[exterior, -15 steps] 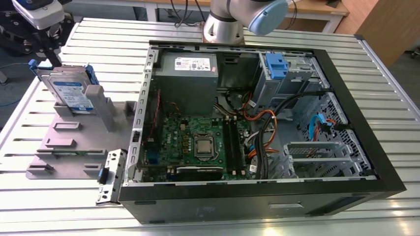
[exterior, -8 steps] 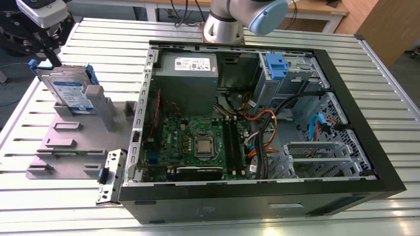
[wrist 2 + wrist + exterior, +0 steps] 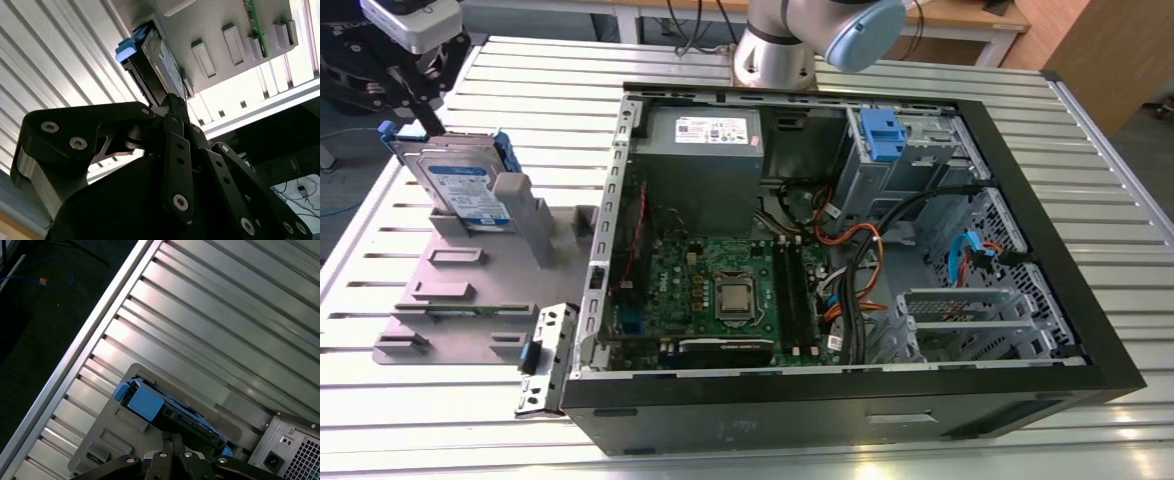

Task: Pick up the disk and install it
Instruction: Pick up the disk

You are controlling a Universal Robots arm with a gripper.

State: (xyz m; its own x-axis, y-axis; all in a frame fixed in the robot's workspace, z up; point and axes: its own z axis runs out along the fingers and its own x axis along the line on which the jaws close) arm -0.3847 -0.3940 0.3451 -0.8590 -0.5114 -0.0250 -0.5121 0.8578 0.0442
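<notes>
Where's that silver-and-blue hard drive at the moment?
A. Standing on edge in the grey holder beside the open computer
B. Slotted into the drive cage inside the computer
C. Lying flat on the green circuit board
A: the disk stands on edge in the grey holder, on the exterior view's left of the open computer case, with the gripper at its top edge.
</notes>
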